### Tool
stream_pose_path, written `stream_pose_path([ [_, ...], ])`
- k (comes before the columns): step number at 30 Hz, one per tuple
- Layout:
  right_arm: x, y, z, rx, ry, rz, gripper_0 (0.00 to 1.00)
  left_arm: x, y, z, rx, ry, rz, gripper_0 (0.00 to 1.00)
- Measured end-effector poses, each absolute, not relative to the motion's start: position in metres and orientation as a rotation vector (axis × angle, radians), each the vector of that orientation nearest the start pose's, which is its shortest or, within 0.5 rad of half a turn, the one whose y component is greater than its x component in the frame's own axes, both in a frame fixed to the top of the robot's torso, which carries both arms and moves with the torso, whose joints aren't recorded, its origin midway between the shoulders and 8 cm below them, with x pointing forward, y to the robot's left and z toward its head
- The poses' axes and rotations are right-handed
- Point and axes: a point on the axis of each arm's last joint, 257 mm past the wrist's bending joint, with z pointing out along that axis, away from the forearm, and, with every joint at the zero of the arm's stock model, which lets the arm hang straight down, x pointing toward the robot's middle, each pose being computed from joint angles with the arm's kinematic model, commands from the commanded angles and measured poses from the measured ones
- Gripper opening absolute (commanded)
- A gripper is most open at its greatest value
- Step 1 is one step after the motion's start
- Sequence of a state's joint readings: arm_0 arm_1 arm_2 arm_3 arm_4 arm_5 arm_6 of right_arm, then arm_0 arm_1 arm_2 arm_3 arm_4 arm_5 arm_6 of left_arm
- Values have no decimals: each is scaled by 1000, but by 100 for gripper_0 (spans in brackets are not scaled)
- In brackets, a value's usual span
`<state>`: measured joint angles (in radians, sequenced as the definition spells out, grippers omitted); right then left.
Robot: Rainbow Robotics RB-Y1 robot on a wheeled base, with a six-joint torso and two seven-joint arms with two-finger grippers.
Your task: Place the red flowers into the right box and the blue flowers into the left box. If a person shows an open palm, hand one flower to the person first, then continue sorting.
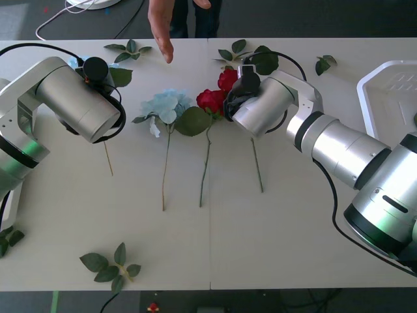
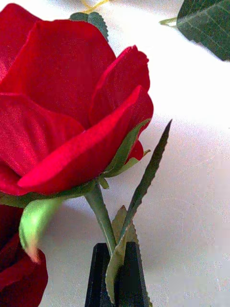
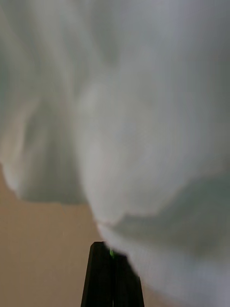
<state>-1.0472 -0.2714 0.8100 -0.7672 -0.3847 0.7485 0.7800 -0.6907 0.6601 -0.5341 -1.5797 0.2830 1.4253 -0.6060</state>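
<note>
Right hand (image 2: 116,273) low over the middle of the bench (image 1: 273,248), black fingers clenched on the green stem of a red rose (image 2: 72,110) just under the bloom. In the right wrist view, that rose's stem running straight away from the fingertips, bloom at the far end, a narrow serrated leaf caught in the grip too; a second red bloom partly cut off at the picture's edge.

In the front view, two red blooms (image 1: 215,98) side by side at the nose of the right arm, thin stems running back toward the robot's edge of the bench; which stem belongs to the held rose hard to tell, the arm covering the tops.

A blue flower (image 1: 166,104) lying left of the roses, cluster toward the far edge, stem pointing at the robot, broad leaf touching the nearer rose.

Left hand (image 3: 112,276) at the left of the bench, fingers pressed together on a speck of green stem, with a pale blurred mass, seemingly blue petals, right up against the lens. Another thin stem (image 1: 107,160) emerging from under the left arm.

Right box (image 1: 384,91) at the far right, cut off by the frame. A person's hand (image 1: 159,26) over the far edge, fingers pointing down.
</note>
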Motion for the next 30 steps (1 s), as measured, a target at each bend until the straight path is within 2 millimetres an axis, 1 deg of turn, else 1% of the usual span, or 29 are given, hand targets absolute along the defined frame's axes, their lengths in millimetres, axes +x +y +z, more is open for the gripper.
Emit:
stream_pose_path([
  [3,663,-82,-263,-81,2290,62,0,566,277,-219,-387,2373,210,0],
  [5,665,-78,-255,-94,2274,75,0,566,277,-219,-387,2373,210,0],
  [6,667,-76,-248,-105,2258,86,0,566,277,-219,-386,2373,210,0],
  [8,671,-68,-227,-140,2207,126,0,566,277,-219,-386,2373,210,0],
  [11,675,-59,-189,-208,2085,220,0,566,277,-219,-387,2373,210,0],
  [14,672,-61,-157,-266,1977,289,0,566,277,-219,-386,2373,209,0],
  [19,661,-76,-117,-303,1833,390,0,566,277,-219,-386,2372,209,0],
  [20,658,-78,-106,-305,1795,420,0,566,277,-219,-386,2372,209,0],
  [22,650,-81,-79,-313,1691,496,0,566,277,-219,-386,2373,209,0],
  [25,638,-90,-47,-315,1576,564,0,566,277,-219,-386,2373,209,0],
  [27,628,-92,-22,-331,1475,613,0,566,277,-219,-386,2373,209,0],
  [30,616,-90,7,-353,1369,653,0,566,277,-219,-386,2373,209,0],
])
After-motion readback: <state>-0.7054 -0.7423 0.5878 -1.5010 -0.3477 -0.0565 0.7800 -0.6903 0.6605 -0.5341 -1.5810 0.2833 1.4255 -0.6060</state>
